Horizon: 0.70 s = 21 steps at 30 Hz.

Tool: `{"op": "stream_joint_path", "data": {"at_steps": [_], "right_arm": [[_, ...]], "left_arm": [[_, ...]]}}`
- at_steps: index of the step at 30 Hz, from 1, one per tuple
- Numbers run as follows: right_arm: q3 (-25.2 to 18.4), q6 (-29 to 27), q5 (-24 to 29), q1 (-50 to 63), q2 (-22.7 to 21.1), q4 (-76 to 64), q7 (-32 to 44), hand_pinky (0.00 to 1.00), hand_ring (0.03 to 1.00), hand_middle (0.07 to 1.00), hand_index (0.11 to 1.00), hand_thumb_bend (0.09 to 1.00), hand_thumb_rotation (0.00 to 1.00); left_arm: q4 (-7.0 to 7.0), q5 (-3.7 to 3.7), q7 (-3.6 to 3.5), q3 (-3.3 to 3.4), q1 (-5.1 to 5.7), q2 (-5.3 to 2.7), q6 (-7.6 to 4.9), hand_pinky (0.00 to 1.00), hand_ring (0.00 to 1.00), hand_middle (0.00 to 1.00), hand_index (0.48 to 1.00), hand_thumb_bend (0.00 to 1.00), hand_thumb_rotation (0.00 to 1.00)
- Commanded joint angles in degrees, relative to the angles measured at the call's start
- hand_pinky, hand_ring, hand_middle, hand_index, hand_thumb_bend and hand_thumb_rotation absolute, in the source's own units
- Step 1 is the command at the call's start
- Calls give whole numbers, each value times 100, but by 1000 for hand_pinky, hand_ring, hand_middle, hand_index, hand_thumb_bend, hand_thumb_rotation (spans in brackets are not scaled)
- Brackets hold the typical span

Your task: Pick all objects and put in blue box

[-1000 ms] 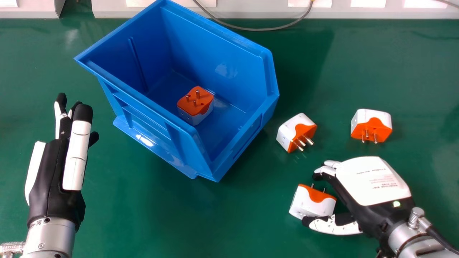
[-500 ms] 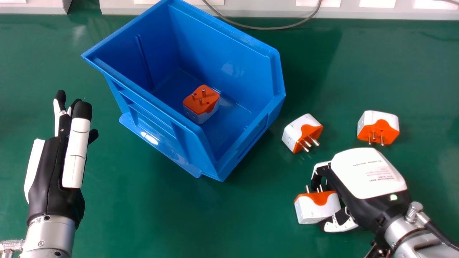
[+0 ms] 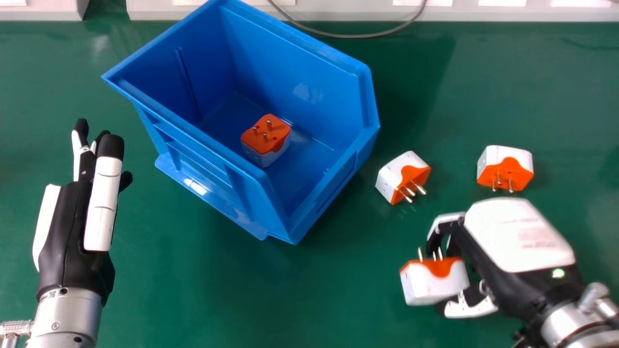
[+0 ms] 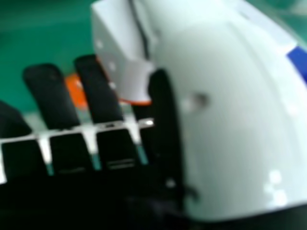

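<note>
Gripped plug adapter [image 3: 434, 286], position: had shifted slightly rightward with the right hand [image 3: 520, 234] since the preceding frame, widening its offset from the blue box [image 3: 300, 63].
Right hand, state: fingers were curled on the far side and the thumb was bent on the near side, closed only as far as the adapter's body allowed, with the adapter held between them.
Gripped plug adapter, attitude: pins pointed away from the robot; the longer side of the body ran roughly left to right, its free end turned toward the box's side. Clearance from the green table [image 3: 290, 299] could not be told for certain, though a lift seemed likely.
Blue box, bearing: the governing relation was diagonal, the gripped adapter lying well apart from the box, to its right and on its near side. Carriage therefore appeared to require leftward and forward travel, with enough height to pass the rim.
Boxed plug adapter [image 3: 266, 140]: stood inside the box, pins upward.
Inner loose plug adapter [image 3: 403, 176]: lay just right of the box; a low carry might have struck it.
Outer loose plug adapter [image 3: 505, 166]: lay farther right of the box.
Left hand [image 3: 102, 203]: was idle, left of the box.
</note>
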Motion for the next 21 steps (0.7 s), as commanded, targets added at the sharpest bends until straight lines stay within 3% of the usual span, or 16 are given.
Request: {"op": "stream_joint_path", "data": {"at_steps": [1,2,4,6,11,17,21], "right_arm": [[-215,137,2,-30,110,-650,199,106,389,491,488,512,0],[-235,196,-55,-99,151,-778,278,106,389,491,488,512,0],[-248,232,-157,-298,216,-900,364,88,234,479,481,517,0],[-280,97,-143,-581,210,-906,299,79,167,473,476,520,0],[-219,-198,-28,-1404,270,-768,260,78,139,453,478,518,0],[138,-123,204,-2718,800,-127,489,83,134,451,478,516,0],[481,-159,-17,-3609,1158,848,177,69,117,453,477,518,0]], "left_arm": [[-44,11,4,44,-18,88,-76,928,991,1000,997,802,994],[-62,20,7,42,-10,89,-69,928,991,1000,997,802,994],[-73,25,8,41,4,89,-77,928,991,1000,997,800,995],[-85,33,15,32,12,86,-90,929,991,1000,996,800,995],[-46,47,26,23,-8,87,-131,930,992,1000,995,802,995],[4,23,30,17,-29,69,-132,932,992,1000,993,804,995],[-11,33,46,-3,-14,55,-124,934,992,1000,993,803,995]]}}
